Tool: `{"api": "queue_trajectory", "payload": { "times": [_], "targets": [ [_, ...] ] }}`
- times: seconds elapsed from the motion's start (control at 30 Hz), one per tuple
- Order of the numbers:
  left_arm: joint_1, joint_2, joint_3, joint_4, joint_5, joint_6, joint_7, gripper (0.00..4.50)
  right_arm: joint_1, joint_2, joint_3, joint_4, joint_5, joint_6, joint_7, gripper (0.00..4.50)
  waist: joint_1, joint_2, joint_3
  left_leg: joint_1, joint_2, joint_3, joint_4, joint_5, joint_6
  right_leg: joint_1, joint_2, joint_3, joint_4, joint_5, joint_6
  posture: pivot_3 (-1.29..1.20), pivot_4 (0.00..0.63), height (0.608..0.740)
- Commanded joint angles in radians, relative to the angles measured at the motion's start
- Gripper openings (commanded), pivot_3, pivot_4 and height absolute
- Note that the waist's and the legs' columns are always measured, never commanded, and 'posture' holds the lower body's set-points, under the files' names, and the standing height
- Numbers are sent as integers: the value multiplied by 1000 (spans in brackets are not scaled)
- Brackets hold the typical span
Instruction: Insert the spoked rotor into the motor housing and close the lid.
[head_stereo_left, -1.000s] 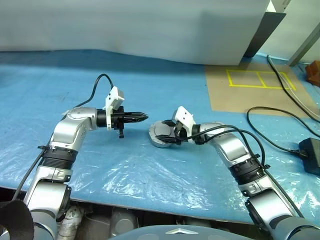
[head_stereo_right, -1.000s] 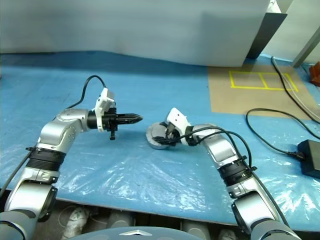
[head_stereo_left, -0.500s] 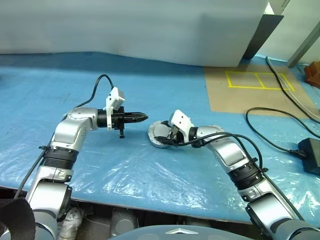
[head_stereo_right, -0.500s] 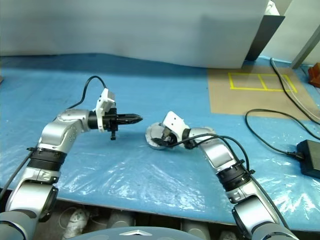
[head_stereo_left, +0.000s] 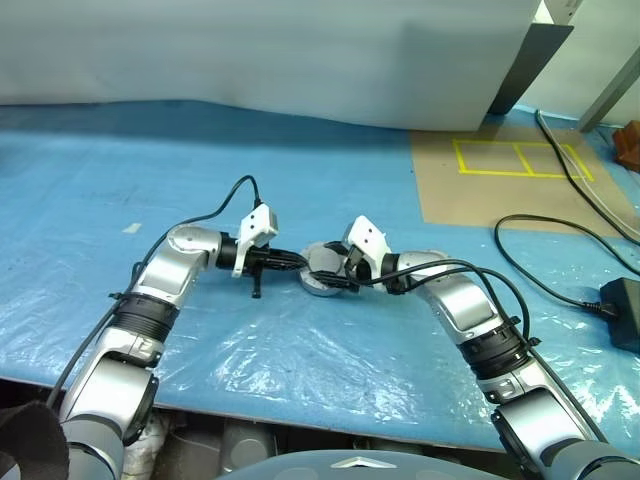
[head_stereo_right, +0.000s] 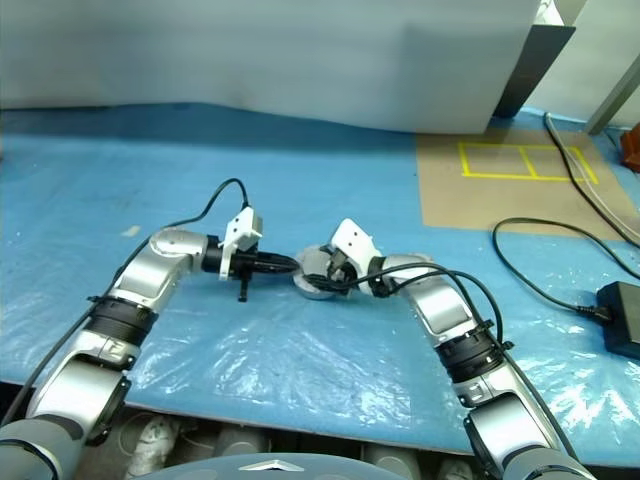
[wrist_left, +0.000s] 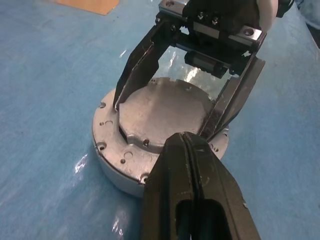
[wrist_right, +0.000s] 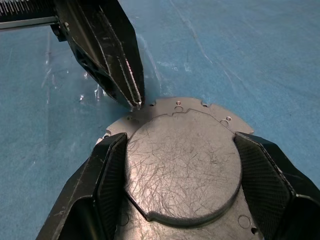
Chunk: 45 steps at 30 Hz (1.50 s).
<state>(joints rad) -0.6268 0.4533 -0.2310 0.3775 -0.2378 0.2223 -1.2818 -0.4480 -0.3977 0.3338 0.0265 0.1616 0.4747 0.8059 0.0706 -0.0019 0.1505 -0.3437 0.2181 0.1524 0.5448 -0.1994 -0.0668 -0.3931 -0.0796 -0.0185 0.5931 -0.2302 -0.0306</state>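
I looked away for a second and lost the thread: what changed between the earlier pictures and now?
The left gripper, shut, came down and across toward the motor housing; its tip now sits at the rim beside the lid. The right gripper stayed with its fingers on either side of the closed lid's raised disc, and the housing stayed put on the blue sheet.

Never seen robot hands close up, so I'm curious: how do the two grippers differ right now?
The left gripper is pinched shut, its tip at the lid's rim; the right gripper is spread wide, one finger on each side of the lid. Both have two black fingers and meet at the motor housing.
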Motion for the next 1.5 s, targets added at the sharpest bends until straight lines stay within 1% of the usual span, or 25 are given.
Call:
{"api": "queue_trajectory", "payload": {
  "times": [0.03, 0.33, 0.47, 0.6, 0.67, 0.73, 0.77, 0.97, 1.03, 1.23, 1.3, 1.37, 1.43, 1.5],
  "targets": [
    [-18, -10, -9, 39, 39, -51, 14, 0, 81, -43, 16, 93, -60, 64, -35, 2987, 0, 1, 0, 0, 0, 0, 0, 0, 0, 1, 0, 0, -1, 0, 0, 0, 150, 740],
    [-46, -13, -45, 210, 159, -185, 42, 0, 101, -50, 2, 42, -46, 90, -31, 2987, 10, 0, -3, 0, 0, 0, 0, 0, 0, 3, 0, -1, -5, 0, 1, 0, 150, 740],
    [-26, -43, -46, 169, 120, -168, -2, 0, 98, -45, -6, 33, -38, 94, -30, 2987, 14, 1, -3, 1, 0, 0, -1, 0, 0, 4, -1, -1, -5, -1, 1, 0, 150, 740],
    [-20, -58, -63, 164, 145, -186, 0, 0, 101, -45, 2, 27, -59, 62, -42, 2987, 22, 0, -4, 1, 0, 0, -1, 0, 0, 4, -1, -1, -5, -1, 1, 0, 150, 740],
    [-20, -56, -67, 158, 149, -183, -6, 0, 104, -32, -14, 30, -58, 33, -64, 3748, 24, 1, -4, 1, 0, 0, -1, 0, 0, 5, -1, -1, -5, -1, 1, 0, 150, 740],
    [-20, -53, -70, 157, 152, -184, -9, 0, 110, -25, -30, 1, -42, -7, -63, 4325, 25, 1, -4, 1, 0, 0, -1, 0, 0, 5, -1, -1, -5, -1, 1, 0, 150, 740],
    [-21, -51, -71, 162, 156, -188, -10, 0, 111, -25, -35, -20, -35, -20, -59, 4421, 26, 1, -4, 1, 0, 0, -1, 0, 0, 5, -1, -1, -5, -1, 1, 0, 150, 740],
    [-30, -47, -68, 185, 164, -200, -16, 0, 113, -60, -52, -73, -41, -118, -33, 4421, 27, 1, -4, -2, -1, 0, -1, 0, 0, -1, -1, -2, -5, -1, 2, 0, 150, 740],
    [-32, -48, -67, 184, 164, -198, -18, 0, 110, -74, -83, -116, -8, -121, -18, 4421, 27, 1, -4, -5, -1, -1, -1, 0, 0, -3, -1, -2, -5, -1, 2, 0, 150, 740],
    [-36, -48, -63, 192, 166, -200, -18, 0, 89, -61, -203, -269, 145, 6, -25, 4421, 26, 1, -3, -6, -1, -1, -1, 0, 0, -5, -1, -2, -5, -1, 3, 0, 150, 740],
    [-35, -45, -62, 192, 166, -200, -20, 0, 93, -55, -252, -299, 217, 92, -31, 4421, 26, 1, -3, -6, 0, -1, -1, 0, 0, -5, 0, -2, -5, -1, 3, 0, 150, 740],
    [-34, -43, -59, 190, 166, -195, -18, 0, 100, -40, -323, -281, 311, 220, -56, 4421, 26, 1, -3, -6, 0, -1, -1, 0, 0, -5, 0, -2, -5, 0, 3, 0, 150, 740],
    [-30, -41, -59, 187, 165, -195, -18, 0, 116, -24, -424, -206, 424, 374, -83, 4421, 26, 1, -3, -6, -1, -1, -1, 0, 0, -5, 0, -2, -5, -1, 3, 0, 150, 740],
    [-24, -39, -59, 179, 165, -193, -17, 0, 134, -23, -489, -130, 489, 505, -107, 4421, 27, 1, -3, -6, -1, -1, -1, 0, 0, -5, 0, -2, -5, -1, 3, 0, 150, 740]
  ]
}}
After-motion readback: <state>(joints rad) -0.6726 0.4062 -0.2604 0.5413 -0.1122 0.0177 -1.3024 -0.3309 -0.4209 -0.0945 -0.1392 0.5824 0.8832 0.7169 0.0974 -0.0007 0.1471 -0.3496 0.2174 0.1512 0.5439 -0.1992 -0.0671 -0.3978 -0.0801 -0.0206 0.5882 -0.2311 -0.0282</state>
